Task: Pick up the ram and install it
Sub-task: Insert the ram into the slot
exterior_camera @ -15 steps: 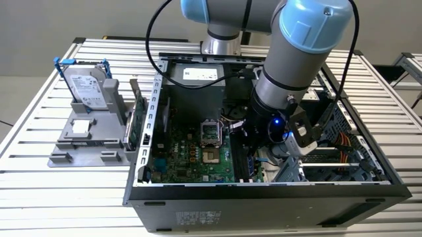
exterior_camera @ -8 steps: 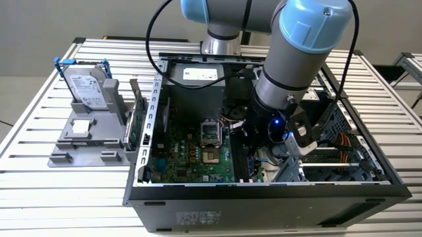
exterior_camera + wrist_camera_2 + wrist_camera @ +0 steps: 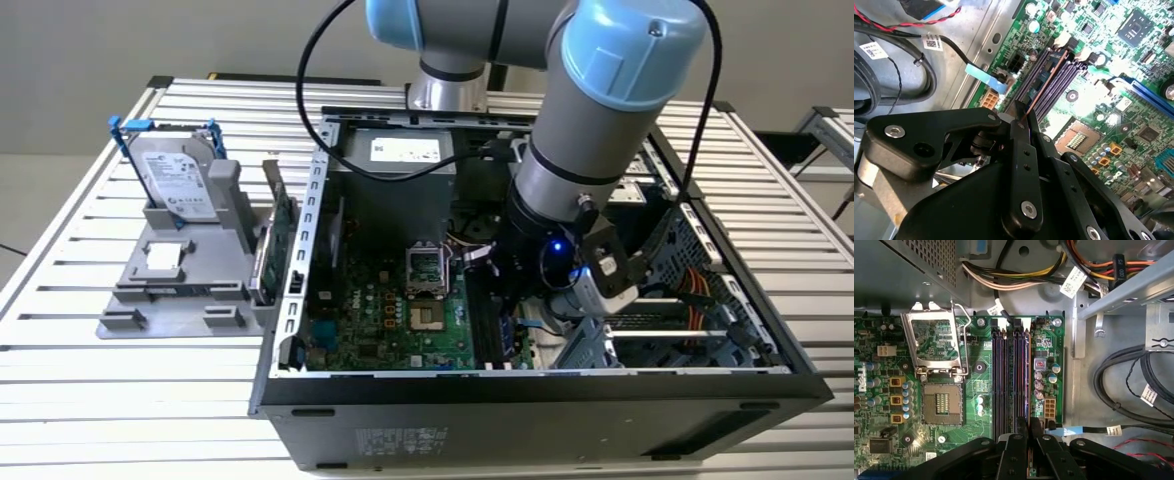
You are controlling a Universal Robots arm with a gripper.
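Note:
Inside the open computer case my gripper reaches down to the motherboard. The ram appears edge-on as a thin reddish-brown line running out from between my fingertips over the dark purple memory slots. In the first wrist view the ram lines up with one of the slots furthest from the processor socket. My gripper is shut on the ram's near end. I cannot tell whether the ram is seated in the slot or just above it.
A silver hard drive and a green card stand in a grey rack at the exterior view's left. The open processor socket lies beside the slots. Bundled cables and a metal drive cage crowd the case.

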